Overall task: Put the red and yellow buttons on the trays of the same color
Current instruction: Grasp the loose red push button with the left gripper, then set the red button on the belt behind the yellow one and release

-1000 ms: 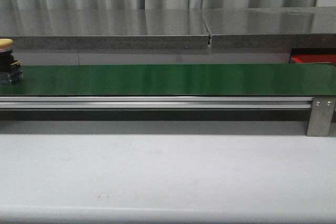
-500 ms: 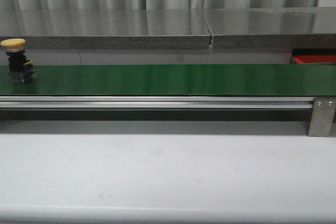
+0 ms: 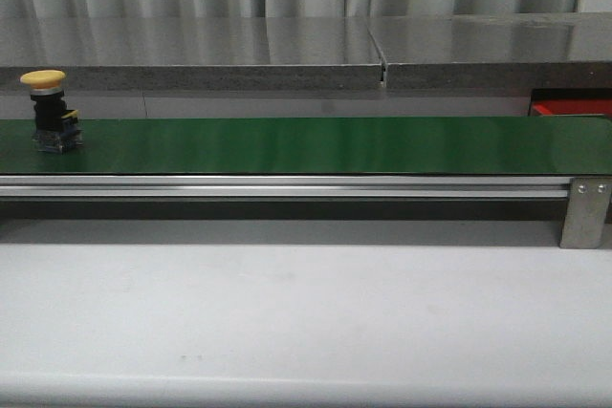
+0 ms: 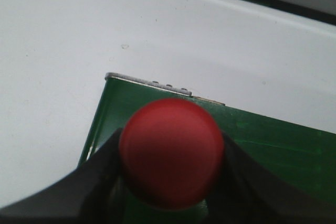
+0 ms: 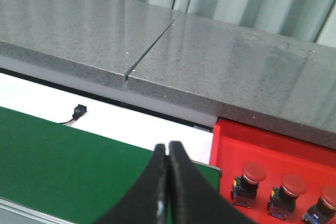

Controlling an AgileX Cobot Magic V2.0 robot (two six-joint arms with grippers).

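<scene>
I see the green belt (image 3: 316,145) running left to right across the table (image 3: 306,312). The red tray (image 5: 273,150) sits past its right end, holding red buttons (image 5: 253,171). My left gripper (image 4: 170,182) pinches a red button (image 4: 170,150). My right gripper (image 5: 168,182) is pressed together, empty. A yellow button (image 3: 46,110) stands upright at the belt's far left.

The red tray (image 3: 571,107) is cut by the front view's right edge and half hidden behind the belt (image 3: 316,144).
</scene>
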